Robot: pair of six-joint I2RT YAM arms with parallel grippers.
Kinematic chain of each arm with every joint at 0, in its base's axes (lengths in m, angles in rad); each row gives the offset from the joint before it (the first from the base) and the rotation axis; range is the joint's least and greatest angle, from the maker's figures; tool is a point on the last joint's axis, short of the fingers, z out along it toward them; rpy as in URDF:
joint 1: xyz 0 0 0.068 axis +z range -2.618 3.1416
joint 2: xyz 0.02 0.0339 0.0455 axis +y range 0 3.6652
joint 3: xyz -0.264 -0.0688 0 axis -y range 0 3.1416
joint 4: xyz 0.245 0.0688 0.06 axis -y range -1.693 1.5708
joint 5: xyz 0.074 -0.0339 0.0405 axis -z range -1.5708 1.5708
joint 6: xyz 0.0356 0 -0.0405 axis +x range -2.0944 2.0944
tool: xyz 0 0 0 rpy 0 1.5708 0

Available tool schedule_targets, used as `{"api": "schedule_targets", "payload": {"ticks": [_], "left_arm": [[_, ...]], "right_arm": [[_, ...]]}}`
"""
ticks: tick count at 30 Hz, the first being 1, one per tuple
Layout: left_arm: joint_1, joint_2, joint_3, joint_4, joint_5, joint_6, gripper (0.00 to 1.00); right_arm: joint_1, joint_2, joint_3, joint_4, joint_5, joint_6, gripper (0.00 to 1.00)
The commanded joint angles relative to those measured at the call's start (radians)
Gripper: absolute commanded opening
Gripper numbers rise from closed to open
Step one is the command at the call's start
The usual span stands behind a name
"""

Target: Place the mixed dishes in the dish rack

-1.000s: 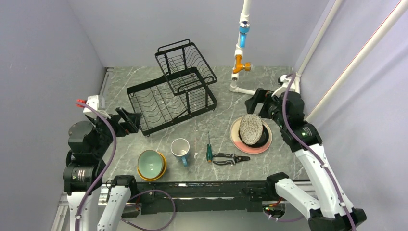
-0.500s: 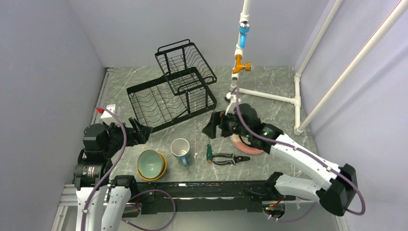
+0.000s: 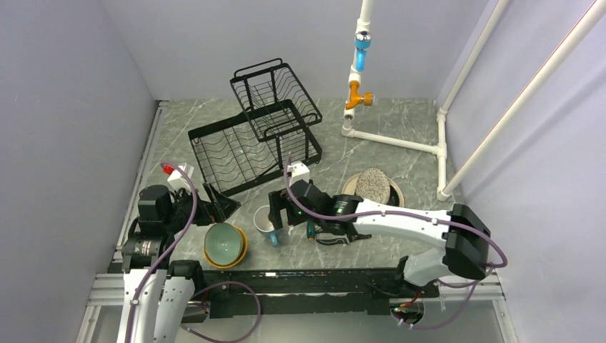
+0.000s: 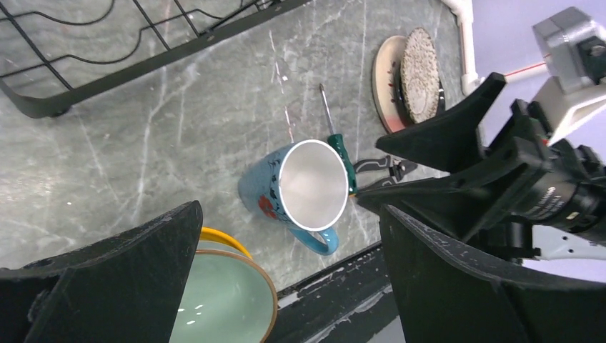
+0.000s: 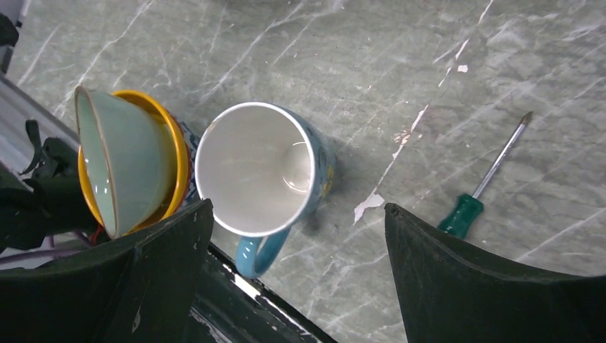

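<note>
Grey marbled stone is forming the surface point(image 3: 336, 161) under everything we are seeing. At its near side the mug point(image 5: 261, 168) is standing upright, mouth up, with its blue handle pointing toward the near edge. Our right hand point(image 5: 298, 206) is hanging just right of it, above the table, with both fingers spread wide and gripping nothing. In the right wrist view the mug is sitting between the two dark fingers, and we are making out no contact with either one.

Just left of the mug, the mint-green bowl point(image 3: 224, 241) is nesting inside the orange bowl point(image 5: 180, 157), both close to the near edge. Our left hand point(image 3: 220, 202) is hovering just beyond those bowls, its fingers likewise parted and holding nothing, and it is pointing toward the mug.

Just right of the mug, the green-handled screwdriver point(image 5: 489, 179) is lying flat with its tip aimed at the far side. The black pliers point(image 3: 341, 239) are lying beside it, partly hidden under the right arm. Further right, well apart from the mug, the speckled grey plate point(image 3: 372, 184) is resting on the pink-cream plate point(image 4: 386, 75).

Beyond the bowls and the mug, the dish rack point(image 3: 246, 146) is standing toward the far left of the surface, well apart from every dish, with its raised basket at the far end.

At the far edge a white pipe frame point(image 3: 355, 86) with blue and orange fittings is rising, and pale lilac walls are closing in on three sides.
</note>
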Motion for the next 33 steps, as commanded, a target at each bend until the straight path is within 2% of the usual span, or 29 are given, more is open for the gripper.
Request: {"api": "schedule_targets", "payload": {"ticks": [1,8,12,16,19,25,31,33], "left_arm": [[0.005,-0.006,-0.016,0.066,0.083,-0.037,0.99],[0.005,-0.006,0.015,0.032,0.070,-0.013,0.99],[0.005,-0.003,0.007,0.049,0.077,-0.022,0.99],[0.005,0.009,-0.003,0.080,0.104,-0.040,0.99],[0.005,0.023,0.007,0.078,0.111,-0.033,0.99],[0.005,0.049,0.034,0.061,0.112,-0.022,0.99],[0.005,0.042,0.006,0.110,0.149,-0.069,0.99],[0.005,0.045,-0.005,0.126,0.162,-0.082,0.99]], "right_arm": [[0.048,0.074,0.091,-0.041,0.157,0.079,0.89],[0.064,0.137,0.134,-0.091,0.256,0.114,0.88],[0.064,0.192,0.167,-0.111,0.259,0.143,0.82],[0.071,0.268,0.224,-0.148,0.257,0.166,0.69],[0.085,0.311,0.251,-0.182,0.285,0.181,0.66],[0.092,0.332,0.245,-0.165,0.315,0.158,0.47],[0.092,0.340,0.237,-0.144,0.313,0.145,0.28],[0.091,0.331,0.225,-0.134,0.315,0.142,0.18]]}}
